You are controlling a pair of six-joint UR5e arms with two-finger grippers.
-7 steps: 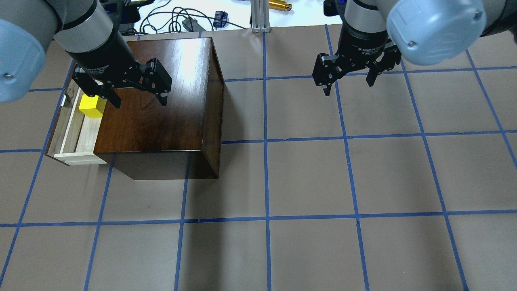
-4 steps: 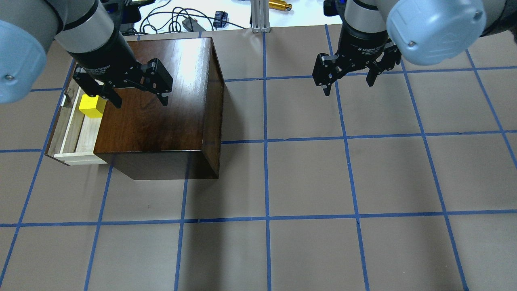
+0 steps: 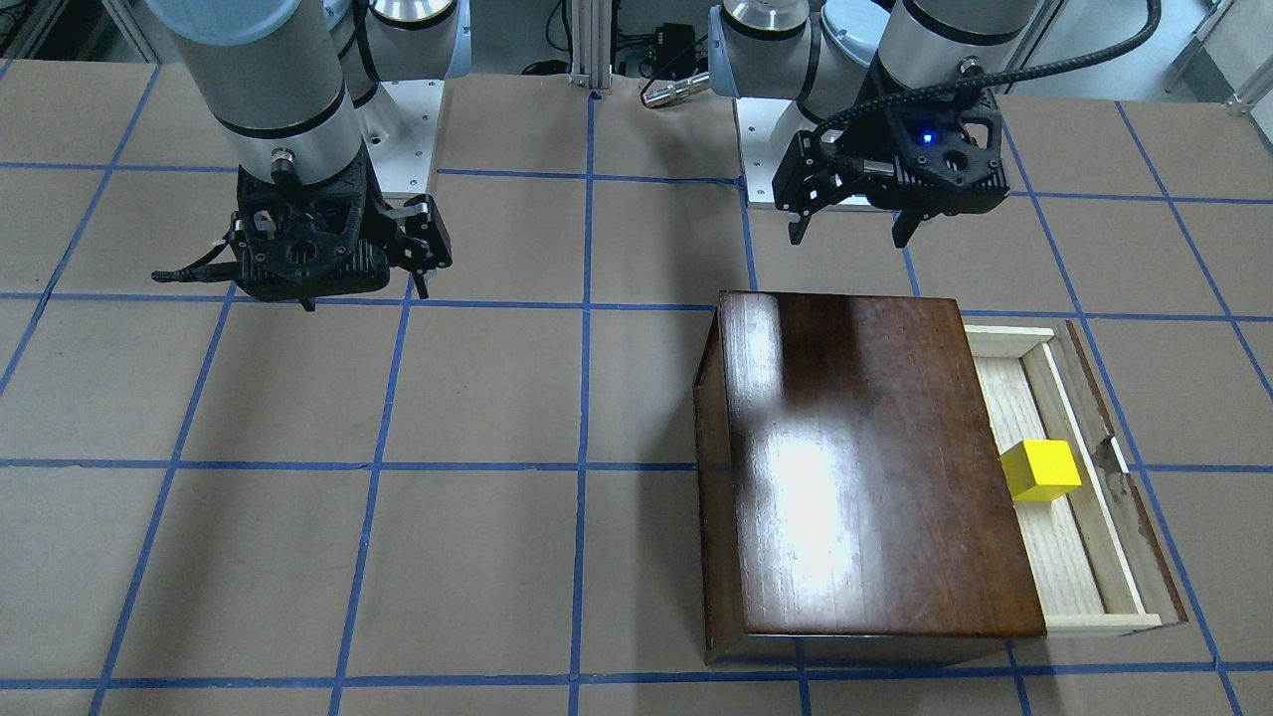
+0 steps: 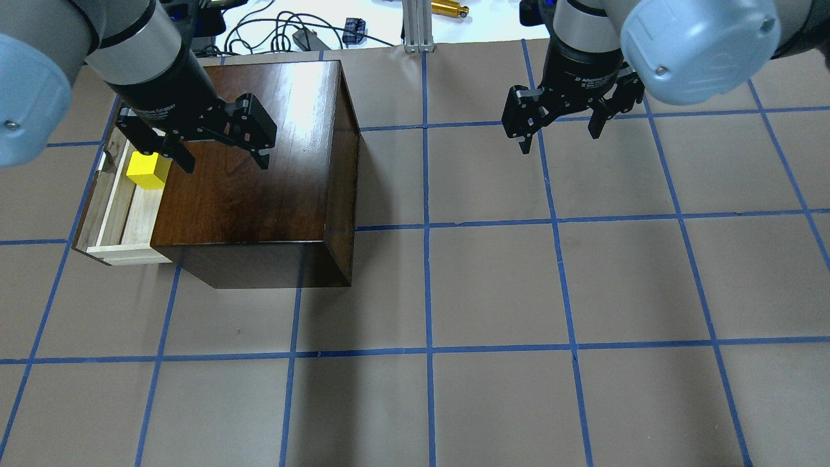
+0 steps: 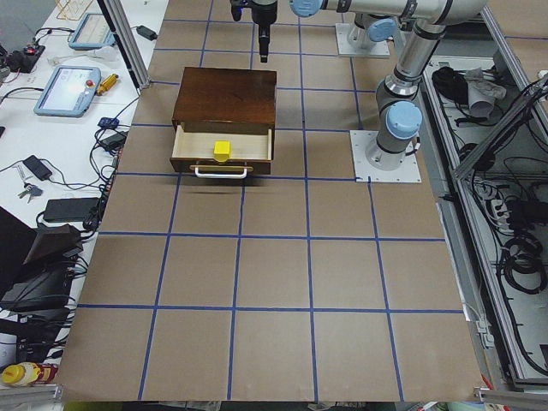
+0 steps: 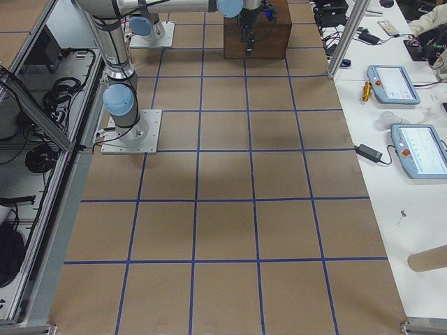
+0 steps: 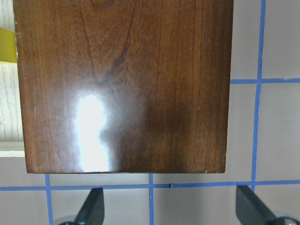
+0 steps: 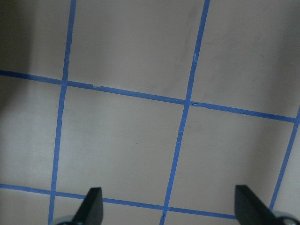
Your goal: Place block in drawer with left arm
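The yellow block (image 3: 1040, 470) lies in the pulled-out pale-wood drawer (image 3: 1056, 567) of the dark-brown box (image 3: 855, 467), close to the box's side. In the overhead view the block (image 4: 147, 170) sits in the drawer (image 4: 123, 220) at the left of the box (image 4: 259, 149). My left gripper (image 4: 225, 165) is open and empty. It hangs well above the box's top and does not touch the block. Its wrist view shows the box top (image 7: 126, 84) and a yellow sliver of the block (image 7: 7, 45). My right gripper (image 4: 560, 141) is open and empty over bare table.
The table is brown paper with a blue tape grid (image 4: 428, 350). Cables and small tools (image 4: 292, 32) lie beyond the far edge. The drawer has a white handle (image 5: 221, 174) on its front. Tablets (image 6: 398, 84) lie on a side bench.
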